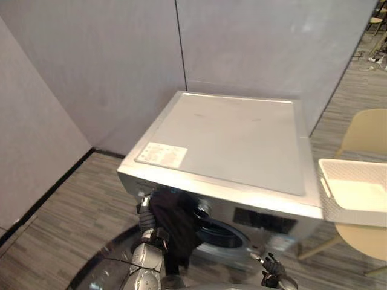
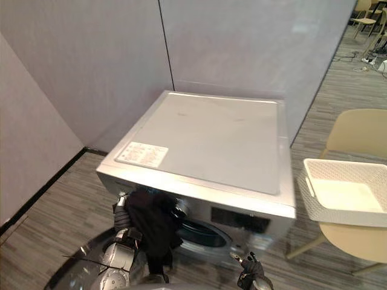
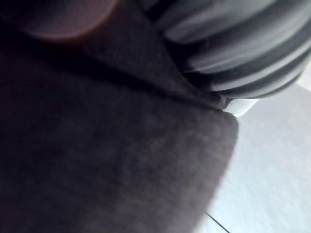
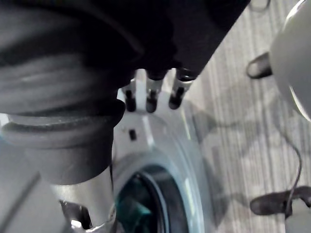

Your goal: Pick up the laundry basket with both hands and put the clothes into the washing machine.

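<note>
Entry: one dark garment (image 1: 175,228), draped on my left hand (image 1: 145,211) at the washing machine (image 1: 230,139) drum mouth (image 1: 221,234) for loading, though I could not tell its grip under the cloth; right hand (image 1: 273,273) hung low, fingers straight, empty; laundry basket (image 1: 354,208) sat on the chair (image 1: 366,130) beside.

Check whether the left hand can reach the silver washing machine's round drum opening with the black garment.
Probably yes: the left hand, holding the black garment, hangs before the drum opening of the silver washing machine; nothing stands between them.
</note>
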